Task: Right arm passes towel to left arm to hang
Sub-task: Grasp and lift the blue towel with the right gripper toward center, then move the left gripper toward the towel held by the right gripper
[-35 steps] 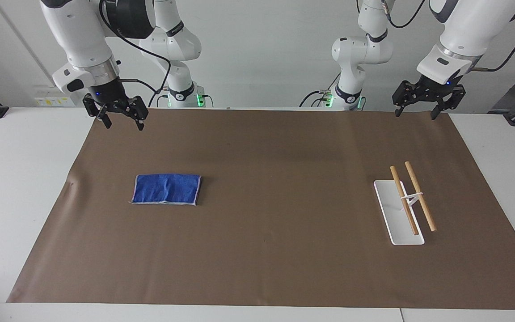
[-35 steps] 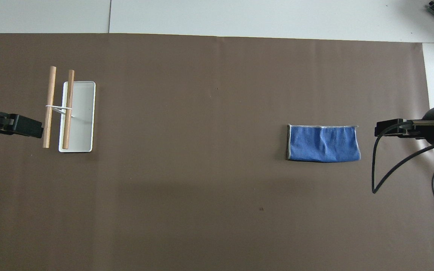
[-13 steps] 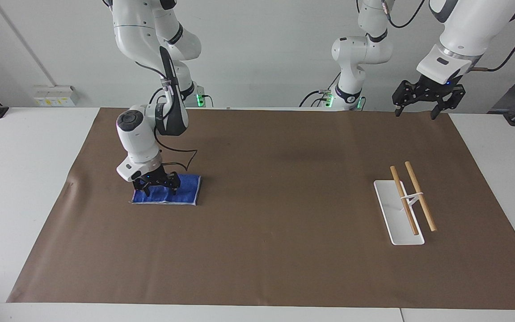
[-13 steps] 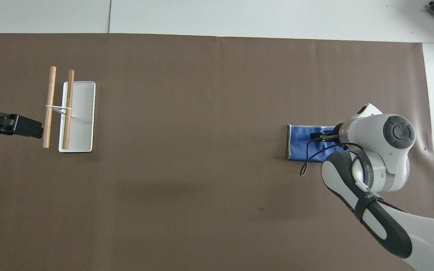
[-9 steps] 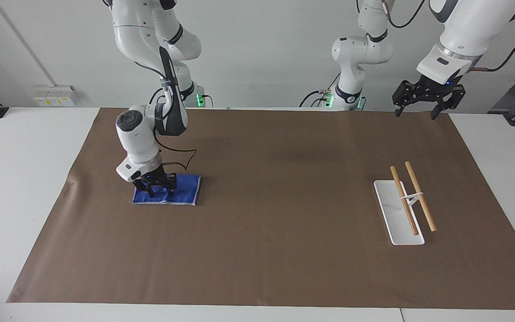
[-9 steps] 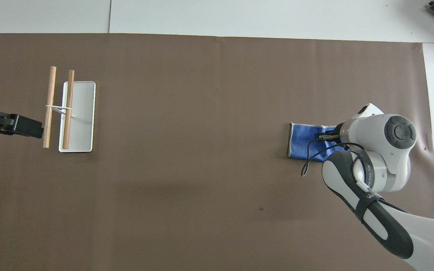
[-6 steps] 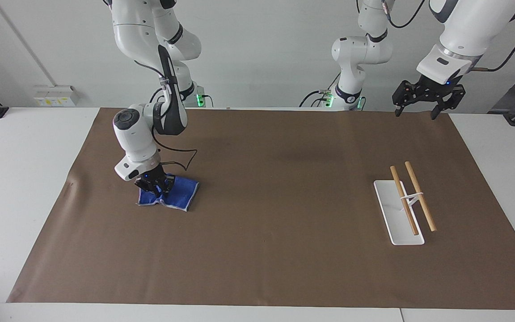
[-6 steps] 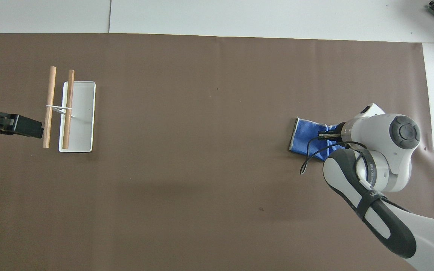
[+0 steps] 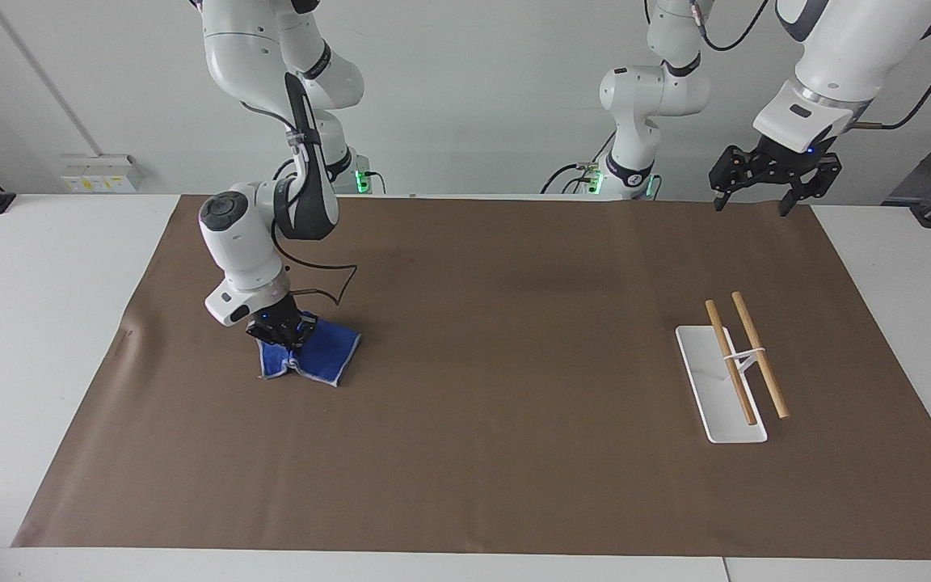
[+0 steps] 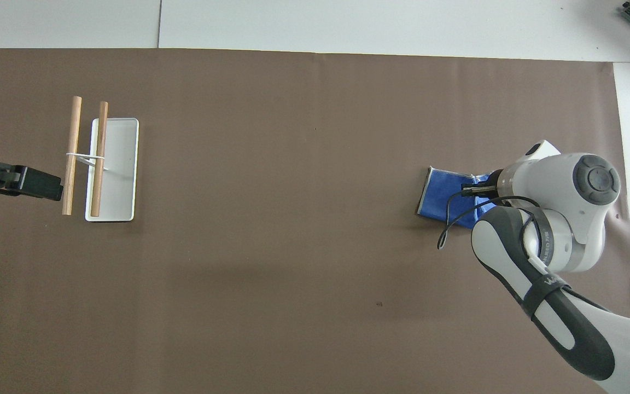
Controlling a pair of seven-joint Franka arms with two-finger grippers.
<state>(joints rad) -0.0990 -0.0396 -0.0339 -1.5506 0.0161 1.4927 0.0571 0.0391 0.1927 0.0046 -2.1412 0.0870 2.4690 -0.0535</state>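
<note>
The blue towel [image 9: 316,354] lies partly bunched on the brown mat, with my right gripper [image 9: 278,333] shut on one edge of it. The towel is toward the right arm's end of the table. In the overhead view the right arm's wrist hides much of the towel [image 10: 446,198] and the right gripper [image 10: 479,191]. My left gripper [image 9: 762,184] waits open, high over the mat's edge at the left arm's end; it also shows in the overhead view [image 10: 30,186].
A white tray [image 9: 708,388] with two wooden rods [image 9: 759,356] on a stand sits toward the left arm's end of the table; it shows in the overhead view [image 10: 121,175] too. A brown mat [image 9: 498,404] covers the table. A black cable loops by the right wrist.
My right gripper came down onto the flat towel and shut on it; the towel has bunched up a little at the grip but still lies on the mat. The left arm has not moved.
</note>
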